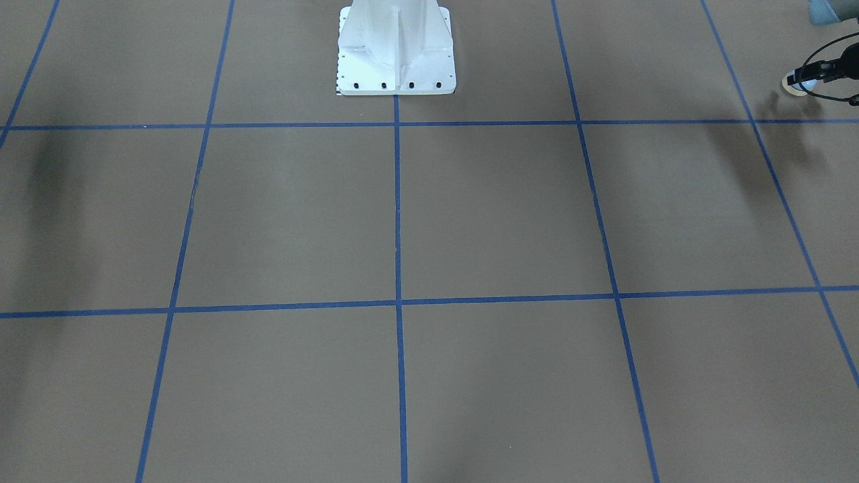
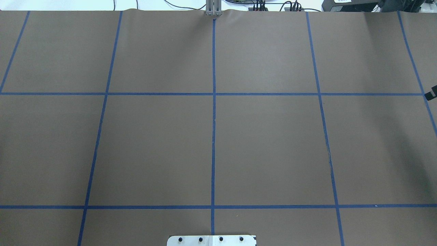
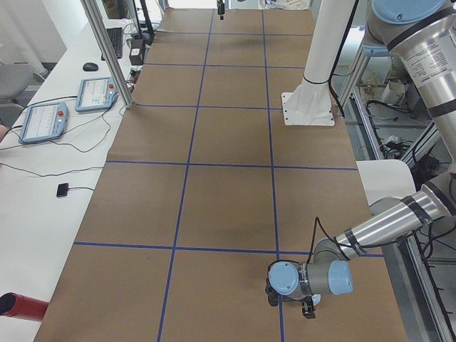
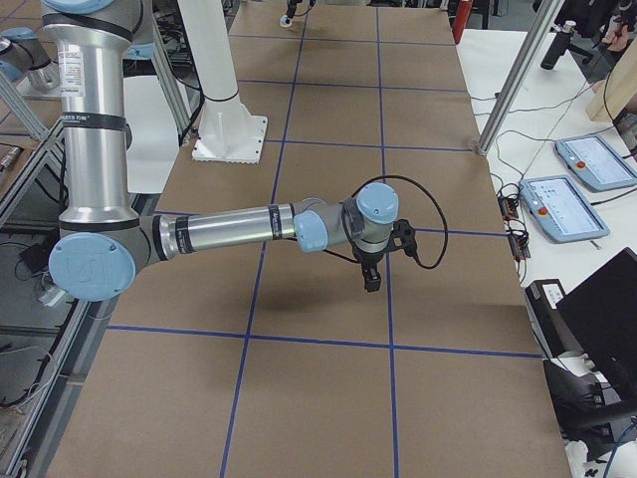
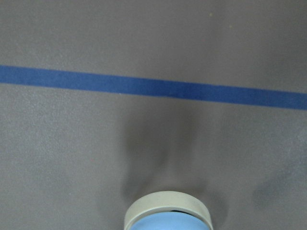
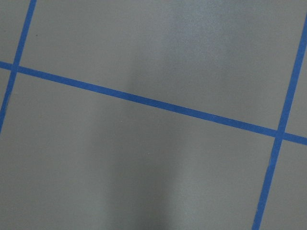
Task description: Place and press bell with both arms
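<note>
The light-blue bell (image 1: 797, 84) with its cream base ring sits between the black fingers of my left gripper (image 1: 803, 77) at the table's far left end, resting on the brown surface, with its shadow beside it. The left wrist view shows the bell (image 5: 168, 213) at the bottom edge, but no fingers. In the exterior left view the left gripper (image 3: 306, 308) hangs low over the table. My right gripper (image 4: 370, 281) points down above the right part of the table. Only its black tip (image 2: 432, 93) shows at the overhead view's edge, and I cannot tell how its jaws stand.
The white bolted pedestal (image 1: 396, 60) stands at the robot's side of the table. Blue tape lines (image 2: 213, 119) divide the brown table into squares. Teach pendants (image 4: 562, 204) and cables lie on the white side table beyond the far edge.
</note>
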